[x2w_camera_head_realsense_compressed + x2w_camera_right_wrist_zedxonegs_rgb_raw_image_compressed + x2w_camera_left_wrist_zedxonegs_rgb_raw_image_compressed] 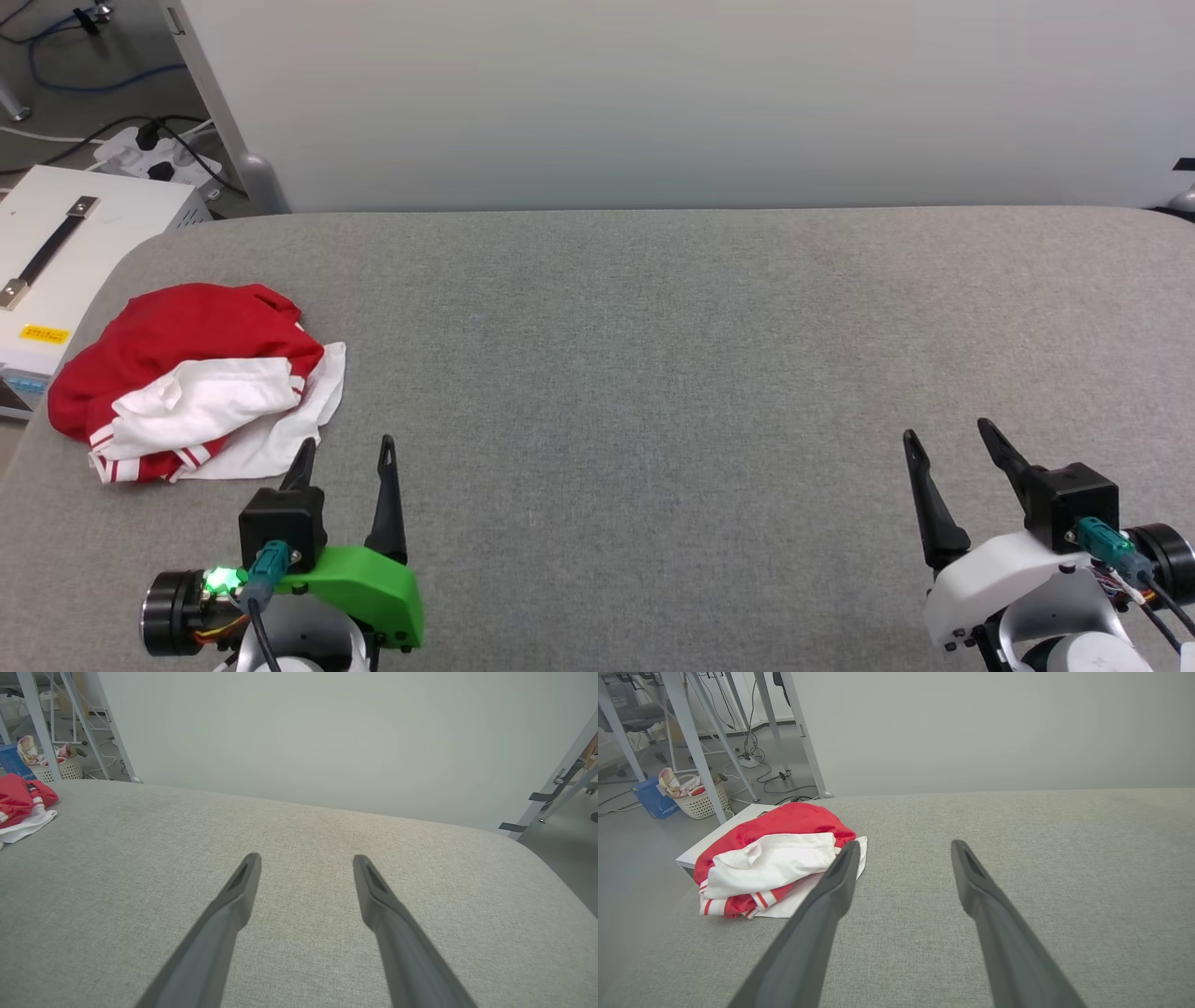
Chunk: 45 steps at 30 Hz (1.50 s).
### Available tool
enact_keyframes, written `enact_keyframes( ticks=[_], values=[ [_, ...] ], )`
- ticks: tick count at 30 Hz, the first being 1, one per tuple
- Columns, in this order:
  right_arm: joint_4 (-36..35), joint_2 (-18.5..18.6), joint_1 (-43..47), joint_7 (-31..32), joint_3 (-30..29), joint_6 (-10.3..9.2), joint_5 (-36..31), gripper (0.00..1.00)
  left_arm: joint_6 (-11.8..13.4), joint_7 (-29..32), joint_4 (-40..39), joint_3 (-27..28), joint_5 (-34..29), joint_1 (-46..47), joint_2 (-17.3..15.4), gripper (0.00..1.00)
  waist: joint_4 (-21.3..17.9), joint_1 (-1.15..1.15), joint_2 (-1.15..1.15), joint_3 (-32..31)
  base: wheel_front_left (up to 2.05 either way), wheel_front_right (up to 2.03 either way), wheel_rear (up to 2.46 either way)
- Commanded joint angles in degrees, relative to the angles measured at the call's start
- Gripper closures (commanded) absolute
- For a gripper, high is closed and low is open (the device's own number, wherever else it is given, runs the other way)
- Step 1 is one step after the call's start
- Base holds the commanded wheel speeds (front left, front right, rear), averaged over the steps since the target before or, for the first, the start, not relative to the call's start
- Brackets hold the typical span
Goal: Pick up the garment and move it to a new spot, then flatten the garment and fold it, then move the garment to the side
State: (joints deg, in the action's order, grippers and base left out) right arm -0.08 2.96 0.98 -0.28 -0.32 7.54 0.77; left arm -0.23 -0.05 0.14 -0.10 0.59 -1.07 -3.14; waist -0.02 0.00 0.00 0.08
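The garment point(187, 373) lies crumpled in a heap at the left edge of the grey padded table point(653, 373), red cloth with white sleeves and red-and-white striped trim on top. My left gripper point(347, 443) is open just to the right of the heap and nearer to me, holding nothing. In the left wrist view the garment point(775, 858) sits beside the left finger of my left gripper point(903, 843), apart from it. My right gripper point(947, 429) hovers open and empty over bare table at the lower right. In the right wrist view, my right gripper point(306, 856) has the garment point(21, 800) far off to its left.
A white case with a strap handle point(56, 271) stands off the table's left edge, with a power strip and cables point(159, 154) behind it. A pale panel point(653, 93) runs along the table's far edge. A laundry basket point(700, 798) sits on the floor.
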Motion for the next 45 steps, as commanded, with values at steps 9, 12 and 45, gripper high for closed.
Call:
enact_keyframes(
  ticks=[9,12,45],
  values=[
    [-0.72,-0.01,0.01,-1.62,-0.83,-0.01,2.10,0.00,0.52,-1.67,-0.34,0.14,0.98,0.19,0.03,0.00,0.02,0.00,0.00,0.12,0.00,0.00,0.00],
    [-1.02,-0.01,0.16,-2.19,-0.97,-0.01,3.05,0.00,0.67,-2.25,-0.47,0.19,1.38,0.18,0.04,0.00,0.09,0.00,0.00,0.11,0.00,0.00,0.00],
    [-1.04,-0.04,1.87,-6.05,-2.43,-0.02,8.01,0.00,0.72,-6.16,0.07,-0.28,2.61,-0.33,0.11,0.00,0.70,0.00,0.00,0.09,0.00,0.00,0.00]
  ],
)
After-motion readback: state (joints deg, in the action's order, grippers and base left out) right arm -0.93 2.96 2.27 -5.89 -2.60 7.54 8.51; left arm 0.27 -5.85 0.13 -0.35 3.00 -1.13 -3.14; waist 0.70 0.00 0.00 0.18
